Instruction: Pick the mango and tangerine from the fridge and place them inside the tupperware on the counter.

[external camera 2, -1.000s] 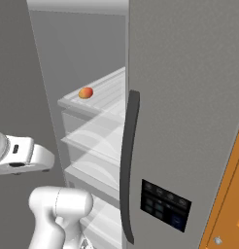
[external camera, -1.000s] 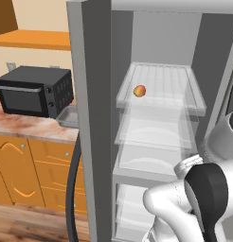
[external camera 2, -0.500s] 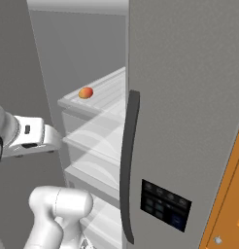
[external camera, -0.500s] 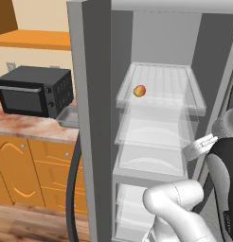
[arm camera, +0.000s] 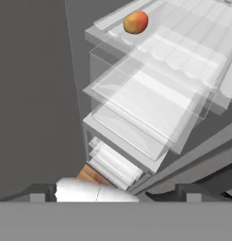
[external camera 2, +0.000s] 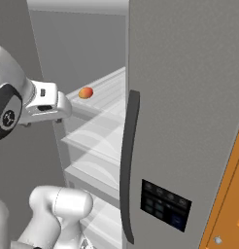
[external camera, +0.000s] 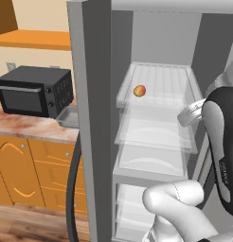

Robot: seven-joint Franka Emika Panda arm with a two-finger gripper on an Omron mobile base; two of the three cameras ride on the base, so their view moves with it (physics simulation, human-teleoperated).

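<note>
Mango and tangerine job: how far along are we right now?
Done: the fridge stands open. In hand: nothing; the open gripper is raised toward the shelves. Left: the mango sits on the top shelf, the tupperware on the counter shows no fruit, tangerine unseen.

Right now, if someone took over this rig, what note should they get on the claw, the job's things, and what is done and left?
Claw: open, empty, raised in front of the open fridge, short of the shelves.
Mango: on the upper translucent shelf, near its front left; untouched.
Tangerine: I cannot spot it on the shelves in sight.
Tupperware: on the counter, beside the microwave, next to the fridge wall; whether anything lies in it cannot be told.
Done: fridge door open.
Left: grasp the mango, carry it to the tupperware, then find and move the tangerine.
</note>
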